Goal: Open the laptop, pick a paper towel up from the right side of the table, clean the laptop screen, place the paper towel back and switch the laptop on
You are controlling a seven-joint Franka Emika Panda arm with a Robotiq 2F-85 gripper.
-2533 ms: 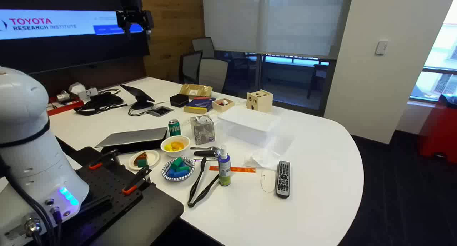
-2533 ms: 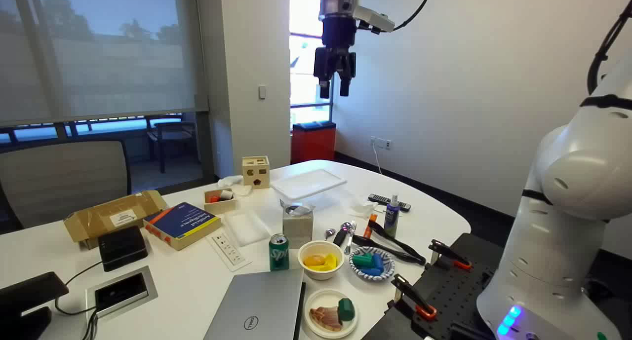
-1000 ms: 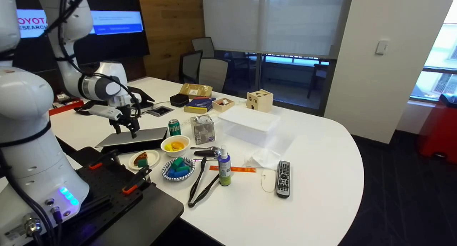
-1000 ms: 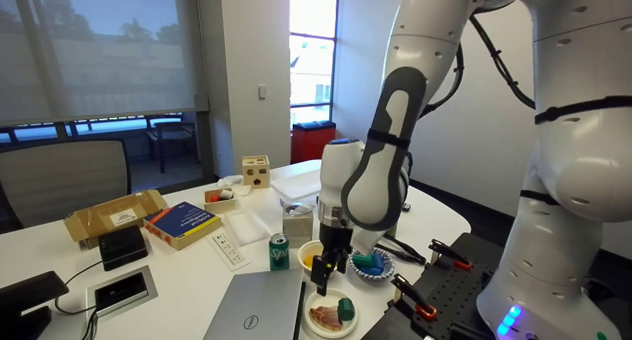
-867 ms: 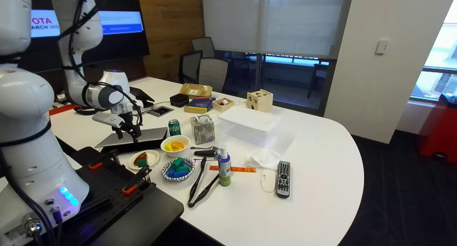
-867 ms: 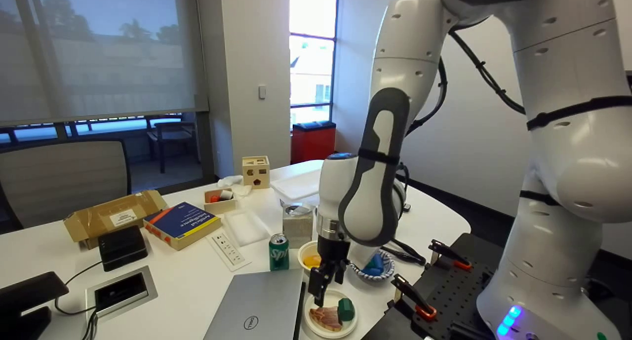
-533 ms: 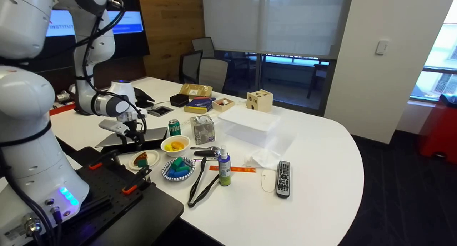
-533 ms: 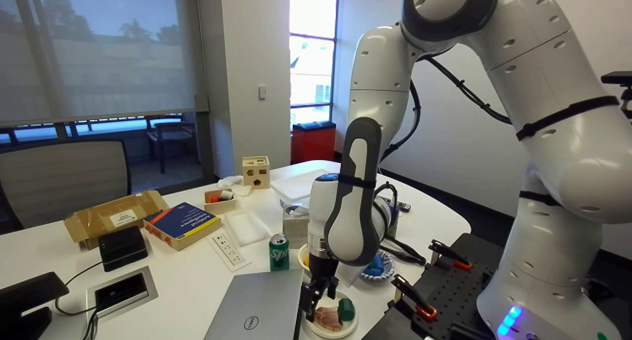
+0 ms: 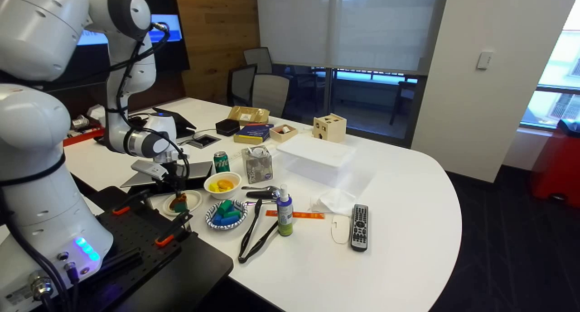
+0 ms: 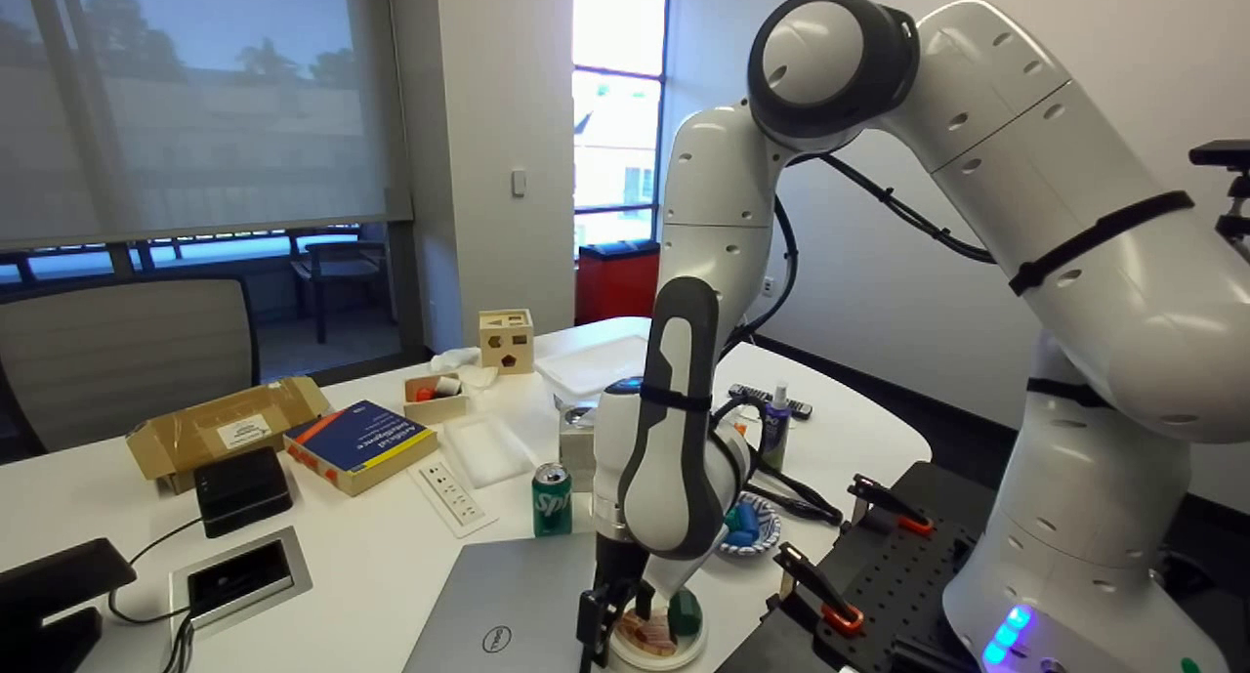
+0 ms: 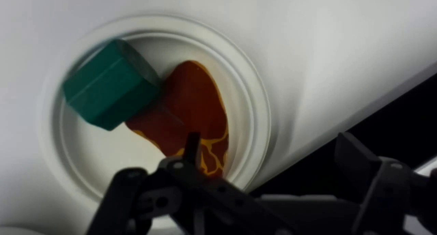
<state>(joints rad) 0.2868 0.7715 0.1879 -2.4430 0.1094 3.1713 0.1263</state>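
The laptop lies on the white table with its silver-grey lid down or nearly down; it also shows in the other exterior view, black beneath the lid. The laptop screen is hidden. My gripper is low at the laptop's long edge, beside the plate. In the wrist view the gripper is open with nothing between its fingers; one fingertip is over the plate, the other over a black band that looks like the laptop's edge. Contact cannot be told. A crumpled white paper towel lies near the remote.
A white plate with a toy steak and green block is close to my gripper. A white bowl, green can, tissue box, tongs, spray bottle and remote stand around.
The arm has come down from high above the table to the laptop's edge. Over the last second the gripper has sunk lower beside the plate. The laptop has not visibly moved.
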